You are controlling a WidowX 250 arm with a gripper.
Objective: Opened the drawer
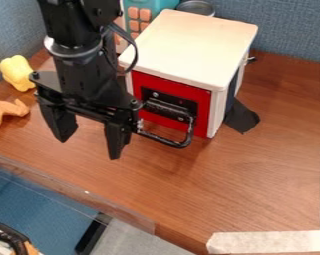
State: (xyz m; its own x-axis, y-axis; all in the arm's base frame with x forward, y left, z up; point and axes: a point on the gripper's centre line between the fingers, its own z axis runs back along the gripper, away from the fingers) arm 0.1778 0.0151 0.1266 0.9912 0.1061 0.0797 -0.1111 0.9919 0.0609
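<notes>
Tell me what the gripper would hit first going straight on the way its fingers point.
The gripper would probably meet the wooden table first, beside the drawer handle; its height above the wood is unclear.

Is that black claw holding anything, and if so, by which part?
Nothing is held: the gripper is open, with the handle of the red drawer outside its fingers.

It's fairly bright in here, the light seeming to fall from above; the pale top of the box point(195, 45) catches most of it, a soft shadow spreads on the wooden table point(255, 172) below, and small glints pick out the black handle point(179, 145)
</notes>
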